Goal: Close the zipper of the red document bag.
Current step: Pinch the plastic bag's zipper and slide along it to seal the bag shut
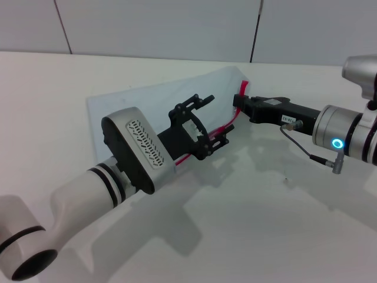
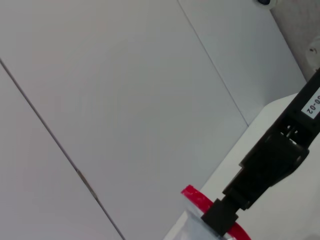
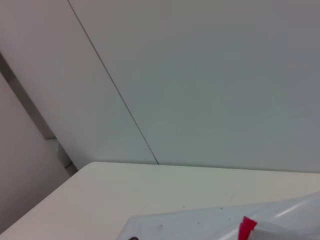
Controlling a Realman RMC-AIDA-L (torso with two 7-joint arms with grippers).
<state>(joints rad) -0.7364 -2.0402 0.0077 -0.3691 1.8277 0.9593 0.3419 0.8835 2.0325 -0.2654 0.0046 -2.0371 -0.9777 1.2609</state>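
Observation:
The document bag (image 1: 153, 103) slopes up from the white table, a pale blue-grey pouch. Its zipper (image 1: 227, 125) is a red strip along the bag's right-hand edge, ending in a red tab (image 1: 243, 86) at the far corner. My left gripper (image 1: 219, 116) hovers open over the middle of that edge, with its lower finger (image 1: 217, 141) right beside the strip. My right gripper (image 1: 237, 101) reaches in from the right and is shut on the zipper's far end, just below the tab. In the left wrist view its black finger (image 2: 220, 217) sits on the red zipper (image 2: 192, 196). The right wrist view catches the bag (image 3: 210, 222) and tab (image 3: 246, 229).
The white table (image 1: 277, 230) stretches wide in front and to the right of the bag. A grey panelled wall (image 1: 177, 26) rises behind the table's far edge. A cable (image 1: 306, 152) loops under my right wrist.

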